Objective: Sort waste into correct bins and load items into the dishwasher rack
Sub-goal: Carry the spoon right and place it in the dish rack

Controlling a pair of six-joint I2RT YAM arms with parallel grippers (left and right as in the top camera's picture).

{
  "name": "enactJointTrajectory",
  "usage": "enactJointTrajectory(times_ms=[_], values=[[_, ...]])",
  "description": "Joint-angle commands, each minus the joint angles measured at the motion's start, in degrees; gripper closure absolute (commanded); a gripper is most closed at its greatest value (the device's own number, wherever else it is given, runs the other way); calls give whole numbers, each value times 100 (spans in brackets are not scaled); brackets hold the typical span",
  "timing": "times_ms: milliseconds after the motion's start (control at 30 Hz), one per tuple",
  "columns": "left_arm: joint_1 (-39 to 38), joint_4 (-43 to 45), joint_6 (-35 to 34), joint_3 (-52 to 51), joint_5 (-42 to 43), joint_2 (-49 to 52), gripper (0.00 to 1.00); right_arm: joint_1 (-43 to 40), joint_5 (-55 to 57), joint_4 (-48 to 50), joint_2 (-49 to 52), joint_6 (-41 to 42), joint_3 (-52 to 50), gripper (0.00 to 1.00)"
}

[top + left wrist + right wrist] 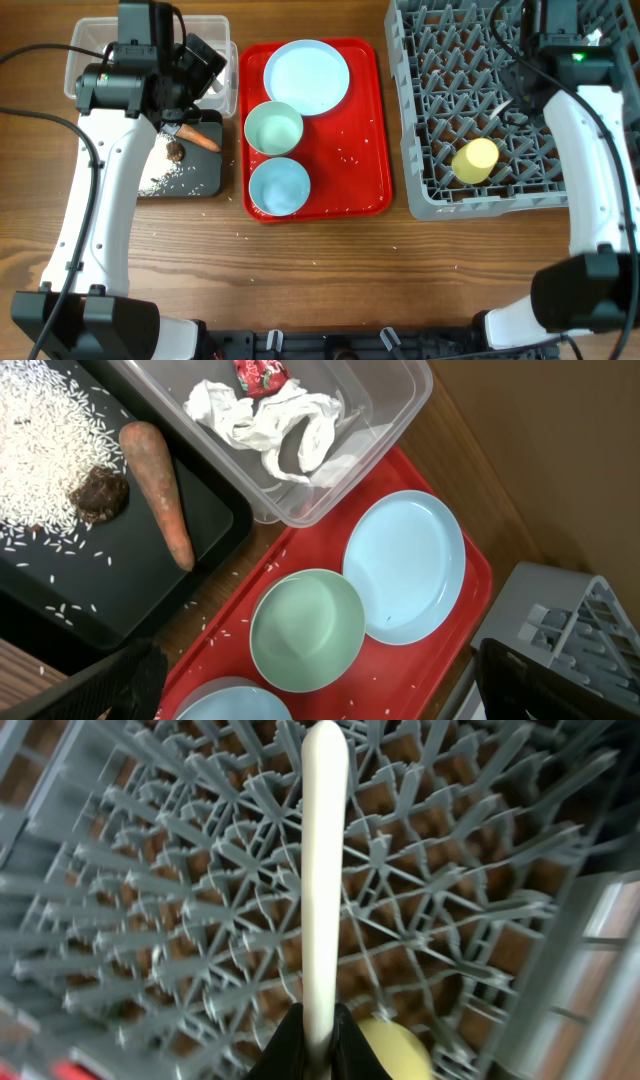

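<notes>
Right wrist view: the white spoon (322, 870) is gripped at one end by the right fingers (285, 1052) and held over the dishwasher rack (150, 920) at frame centre, presumably for lowering inside. The left fingers (120, 682) are spread, empty, over the red tray (225, 625).

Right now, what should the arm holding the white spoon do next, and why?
It should probably lower a little and open its fingers. The right gripper is shut on the white spoon, which points out over the pegs of the dishwasher rack, near the yellow cup, so letting go there should leave the spoon inside.
</notes>
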Motion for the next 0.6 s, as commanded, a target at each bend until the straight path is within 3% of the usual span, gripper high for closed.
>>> enactJointTrajectory(times_ms=[0,233,333,367,400,467,567], values=[[24,-33,-7,9,-127,15,0,9,-142,404,439,549,-245,96],[24,-52,-7,9,-212,15,0,4,-170,732,1036,627,-251,93],[24,-52,-7,9,-210,15,0,2,-173,804,1019,173,-234,91],[24,-55,-7,9,-210,15,0,2,-173,796,1019,7,-234,65],[24,-72,-7,9,-210,15,0,2,-179,789,1019,-236,-234,51],[24,-76,-7,9,-210,15,0,2,-175,809,975,-610,-227,34],[24,-76,-4,9,-210,15,0,4,-389,809,756,-1578,0,24]])
